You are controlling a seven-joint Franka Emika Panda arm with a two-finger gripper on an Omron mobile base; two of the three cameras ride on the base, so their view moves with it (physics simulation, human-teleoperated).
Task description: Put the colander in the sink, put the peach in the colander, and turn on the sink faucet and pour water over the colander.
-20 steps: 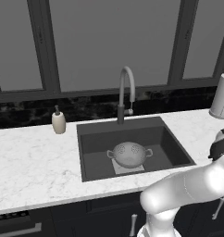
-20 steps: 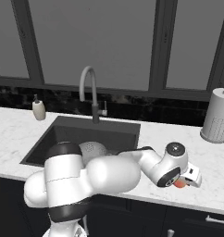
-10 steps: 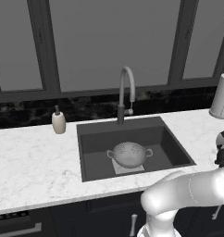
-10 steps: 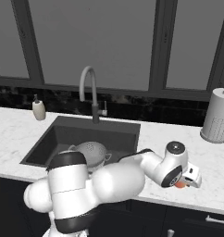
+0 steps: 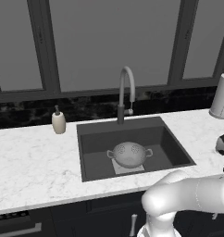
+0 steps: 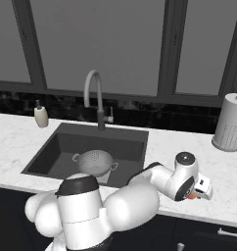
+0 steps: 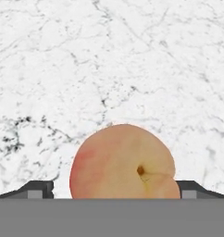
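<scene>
With the colander (image 5: pixel 129 154) already in the sink (image 5: pixel 176 148) at my 10 o'clock, I keep the spread hand (image 7: pixel 117 190) straddling the peach (image 7: pixel 122 163) on the worktop (image 7: pixel 109 60) and close evenly about its middle.

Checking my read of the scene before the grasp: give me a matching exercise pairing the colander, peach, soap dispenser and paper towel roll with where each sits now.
Things:
1. colander
2. peach
3. soap dispenser
4. paper towel roll

Places:
A. on the counter left of the sink
B. on the marble counter between the open gripper fingers
C. at the counter's far right, by the backsplash
D. on the sink's floor, in front of the sink faucet

Pairs: 1-D, 2-B, 3-A, 4-C
</scene>
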